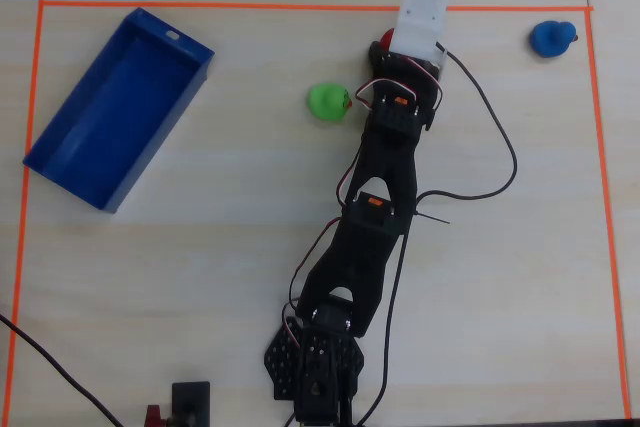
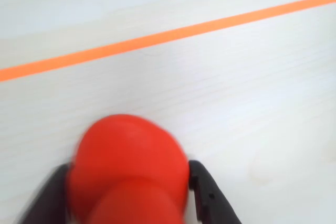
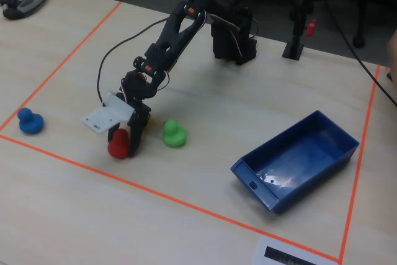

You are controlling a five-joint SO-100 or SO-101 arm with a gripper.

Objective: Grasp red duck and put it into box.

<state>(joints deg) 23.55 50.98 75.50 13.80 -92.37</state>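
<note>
Four ducks sat on the bench (image 3: pixel 205 122) in the fixed view, a yellow one mostly hidden behind the gripper. At far left was a blue duck (image 3: pixel 28 121), close to the corner of the orange tape (image 3: pixel 180 201). Next came the red duck (image 3: pixel 118 144), down on the bench just inside the near tape line, with the end effector (image 3: pixel 127 143) lowered over it. In the wrist view its black fingers (image 2: pixel 209 192) pressed against either side of the red duck (image 2: pixel 128 169), gripping it. Just right of it in the fixed view stood a green duck (image 3: pixel 173 134), apart from the arm. Well to the right lay the box (image 3: pixel 338 136), with nothing in it, near the right tape line.
</note>
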